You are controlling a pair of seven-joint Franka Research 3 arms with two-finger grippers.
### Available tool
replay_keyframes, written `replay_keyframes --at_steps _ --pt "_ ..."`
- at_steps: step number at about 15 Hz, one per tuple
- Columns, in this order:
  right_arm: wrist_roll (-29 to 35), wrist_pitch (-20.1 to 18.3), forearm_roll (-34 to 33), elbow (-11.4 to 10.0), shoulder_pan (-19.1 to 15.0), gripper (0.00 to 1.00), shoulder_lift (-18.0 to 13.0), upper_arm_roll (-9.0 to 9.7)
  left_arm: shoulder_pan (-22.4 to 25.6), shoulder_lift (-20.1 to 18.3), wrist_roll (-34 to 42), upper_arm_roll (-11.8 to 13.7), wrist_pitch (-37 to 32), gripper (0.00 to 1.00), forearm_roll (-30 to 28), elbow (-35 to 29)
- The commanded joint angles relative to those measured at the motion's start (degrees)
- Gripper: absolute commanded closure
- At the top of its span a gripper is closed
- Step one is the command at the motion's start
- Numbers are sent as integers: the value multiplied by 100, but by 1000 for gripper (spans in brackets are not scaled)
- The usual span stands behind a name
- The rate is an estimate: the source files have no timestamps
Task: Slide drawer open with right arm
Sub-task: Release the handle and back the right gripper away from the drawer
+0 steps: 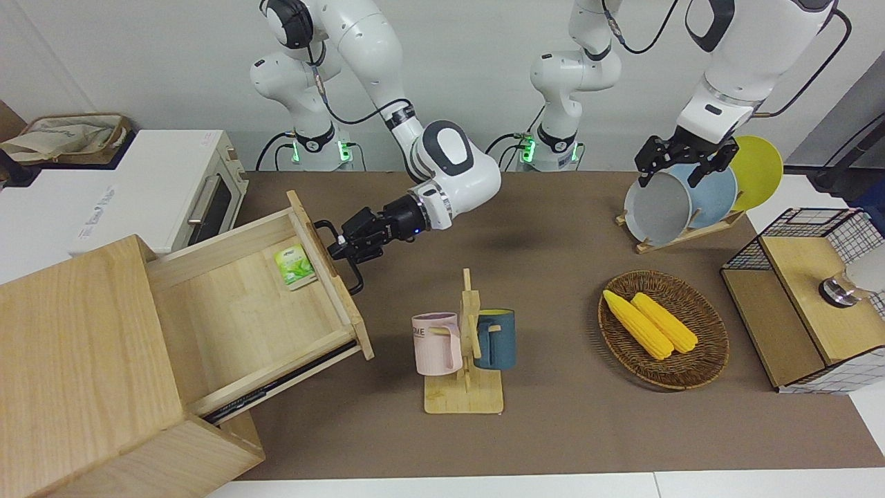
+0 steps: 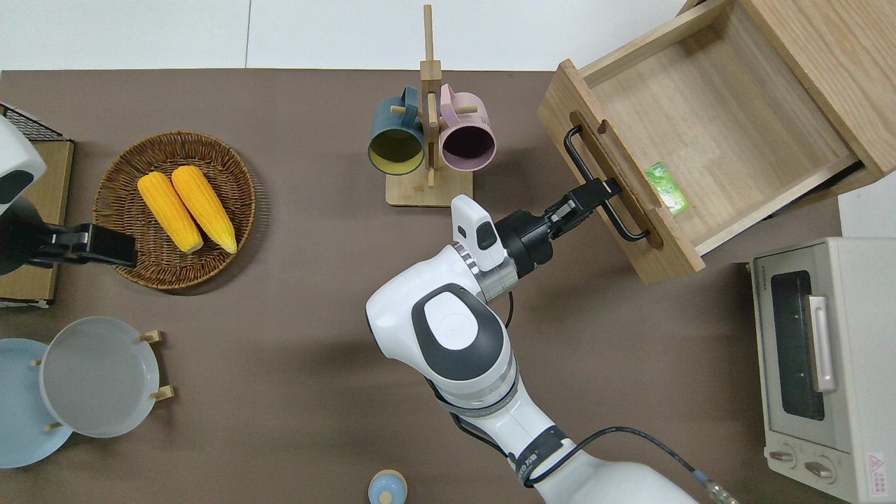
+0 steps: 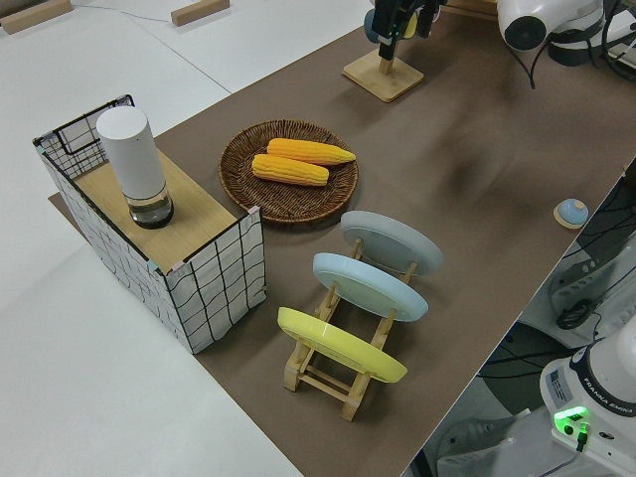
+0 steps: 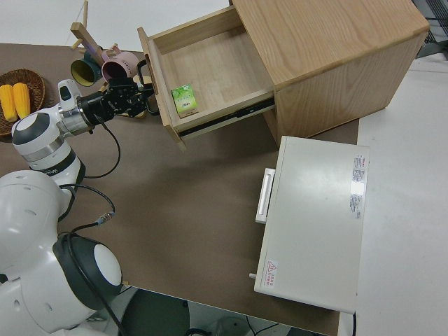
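Note:
The pale-wood drawer (image 1: 242, 318) stands pulled well out of the large light-wood box (image 1: 76, 360) at the right arm's end of the table; it also shows in the overhead view (image 2: 714, 119) and the right side view (image 4: 210, 70). A small green packet (image 2: 666, 187) lies inside it against the front panel. My right gripper (image 2: 603, 190), blue light at its wrist, is shut on the black bar handle (image 2: 579, 150) near the handle's middle; it also shows in the front view (image 1: 340, 245). My left arm's gripper (image 1: 681, 166) is parked.
A wooden mug rack (image 2: 428, 140) with a blue and a pink mug stands close to the drawer's front. A wicker basket (image 2: 175, 210) holds two corn cobs. A white toaster oven (image 2: 819, 350) sits beside the box. A plate rack (image 1: 684, 200) and wire shelf unit (image 1: 802, 297) stand at the left arm's end.

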Motion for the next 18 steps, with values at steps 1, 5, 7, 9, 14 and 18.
replay_keyframes --at_steps 1,5,7,9,14,18 --pt "-193 26 -170 246 153 17 -57 -85 22 65 55 -37 -113 7 98 149" --pt "-132 -70 -161 237 162 15 -40 -85 22 65 55 -37 -113 7 98 149" --pt "-79 -97 -127 246 188 15 -40 -85 22 65 55 -37 -113 7 98 149" --pt "9 -114 -109 246 197 15 -40 -85 22 65 55 -37 -113 7 98 149" --pt "211 -263 198 377 338 15 -31 -85 22 65 55 -37 -113 7 98 140" --pt "299 -526 567 552 654 17 -31 -85 22 65 55 -37 -113 7 98 149"
